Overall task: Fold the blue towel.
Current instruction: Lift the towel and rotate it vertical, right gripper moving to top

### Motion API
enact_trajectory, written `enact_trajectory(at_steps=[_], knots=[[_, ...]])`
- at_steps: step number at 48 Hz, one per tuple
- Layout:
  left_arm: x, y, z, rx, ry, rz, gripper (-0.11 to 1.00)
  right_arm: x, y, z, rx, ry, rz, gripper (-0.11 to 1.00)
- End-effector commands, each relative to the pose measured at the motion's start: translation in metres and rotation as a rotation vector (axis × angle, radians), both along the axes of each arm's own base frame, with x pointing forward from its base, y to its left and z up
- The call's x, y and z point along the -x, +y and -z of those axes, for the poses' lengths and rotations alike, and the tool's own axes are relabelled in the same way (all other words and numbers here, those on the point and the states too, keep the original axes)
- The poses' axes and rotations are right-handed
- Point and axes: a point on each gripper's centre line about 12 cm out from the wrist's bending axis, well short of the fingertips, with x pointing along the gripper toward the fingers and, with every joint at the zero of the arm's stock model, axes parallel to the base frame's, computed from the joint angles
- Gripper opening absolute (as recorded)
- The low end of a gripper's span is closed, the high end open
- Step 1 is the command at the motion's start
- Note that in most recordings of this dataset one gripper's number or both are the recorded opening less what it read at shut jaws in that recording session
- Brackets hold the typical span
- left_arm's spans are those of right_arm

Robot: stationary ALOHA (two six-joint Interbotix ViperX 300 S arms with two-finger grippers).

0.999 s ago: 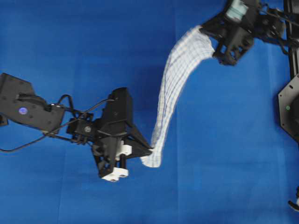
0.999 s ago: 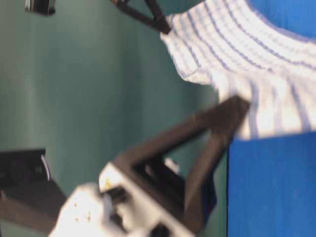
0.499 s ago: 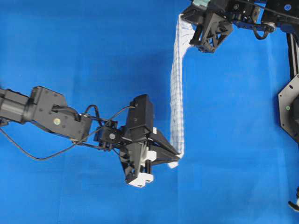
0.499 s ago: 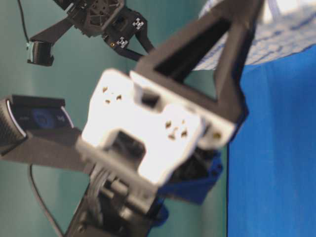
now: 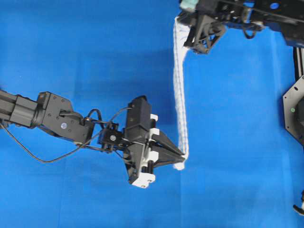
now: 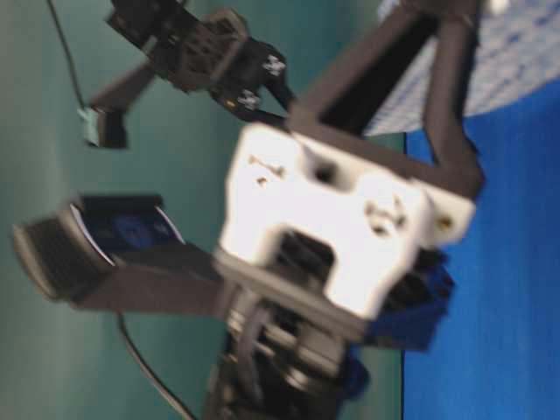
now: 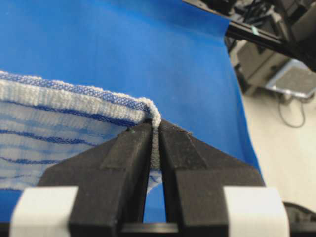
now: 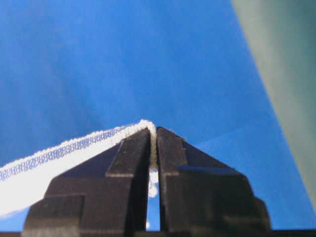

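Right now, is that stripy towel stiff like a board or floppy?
Probably floppy: the towel hangs as a thin strip between the left pincer and the right pincer. Likely light too, since only pinched corners hold it up.

Robotics lab — blue sheet (image 5: 71,47), cabled equipment (image 7: 276,59) behind

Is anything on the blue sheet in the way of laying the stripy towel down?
Nothing visible. The towel hangs stretched between the left gripper and the right gripper, each pinching a corner, and the blue sheet below looks bare.
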Motion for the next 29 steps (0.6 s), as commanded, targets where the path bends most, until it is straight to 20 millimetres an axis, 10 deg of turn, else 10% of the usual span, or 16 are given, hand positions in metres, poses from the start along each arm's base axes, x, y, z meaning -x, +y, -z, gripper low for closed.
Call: enact_trajectory(at_steps=[1, 29], knots=[[0.004, 0.000, -0.008, 0.026, -0.057, -0.011, 0.03, -0.013, -0.004, -0.006, 0.016, -0.014, -0.012, -0.04], [0.041, 0.008, 0.032, 0.208, 0.063, -0.223, 0.03, -0.078, -0.020, 0.026, 0.048, 0.029, -0.094, -0.04]])
